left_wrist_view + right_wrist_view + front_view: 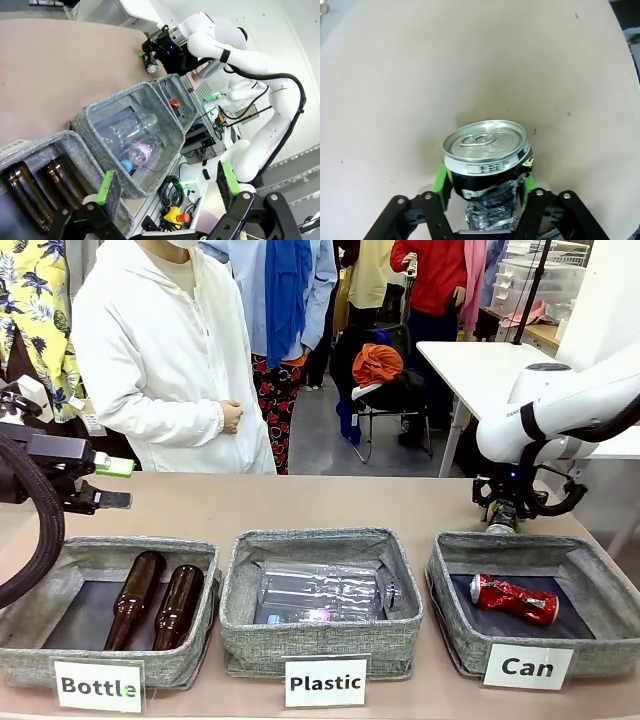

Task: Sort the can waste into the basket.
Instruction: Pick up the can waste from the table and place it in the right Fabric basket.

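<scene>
A black crushed can (pixel 485 165) with a silver top stands upright on the tan table just behind the Can basket (pixel 468 640). My right gripper (pixel 484 186) is shut on it, a green pad against each side. In the front view that gripper (pixel 500 518) hangs low behind the basket's far rim. A shiny red crushed can (pixel 515 599) lies on the basket's dark floor. My left gripper (pixel 115 483) is open and holds nothing, above the far left of the table. In the left wrist view the black can (pixel 150 64) sits in the far gripper.
The Bottle basket (pixel 30 660) at the left holds two brown glass bottles (pixel 155 605). The Plastic basket (pixel 320 645) in the middle holds clear plastic bottles (pixel 320 590). A person in a white jacket (pixel 165 360) stands at the far side. Bare table lies behind the baskets.
</scene>
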Available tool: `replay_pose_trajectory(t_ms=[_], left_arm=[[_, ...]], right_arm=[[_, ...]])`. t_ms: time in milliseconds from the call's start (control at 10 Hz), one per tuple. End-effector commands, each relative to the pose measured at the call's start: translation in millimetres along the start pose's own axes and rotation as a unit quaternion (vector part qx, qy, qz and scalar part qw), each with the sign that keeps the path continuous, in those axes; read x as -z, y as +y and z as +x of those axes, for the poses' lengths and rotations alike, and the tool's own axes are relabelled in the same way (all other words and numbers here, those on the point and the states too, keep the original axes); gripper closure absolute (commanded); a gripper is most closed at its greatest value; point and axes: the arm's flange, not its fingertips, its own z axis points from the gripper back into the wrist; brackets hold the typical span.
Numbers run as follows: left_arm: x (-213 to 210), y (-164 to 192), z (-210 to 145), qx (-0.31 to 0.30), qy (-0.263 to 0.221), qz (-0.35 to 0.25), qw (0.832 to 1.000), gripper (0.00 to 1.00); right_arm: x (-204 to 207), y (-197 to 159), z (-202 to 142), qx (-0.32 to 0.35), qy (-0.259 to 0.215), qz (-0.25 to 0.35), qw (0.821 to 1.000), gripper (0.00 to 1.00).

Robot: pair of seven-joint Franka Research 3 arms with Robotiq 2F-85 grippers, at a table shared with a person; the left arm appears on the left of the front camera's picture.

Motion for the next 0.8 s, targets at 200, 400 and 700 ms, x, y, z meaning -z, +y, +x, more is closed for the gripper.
replay_pose_trajectory(t_ms=[200,400,700], left_arm=[[-1,0,-1,0.008,-0.003,-0.003,1.000,0.00],[-1,0,-1,0.008,-0.003,-0.003,1.000,0.00],[-1,0,-1,0.008,-0.003,-0.003,1.000,0.00]], right_arm=[[1,1,1,0.009,0.002,-0.026,1.000,1.00],[1,1,1,0.007,0.001,-0.026,1.000,1.00],[-17,5,-7,-0.021,-0.010,-0.029,0.999,1.00]])
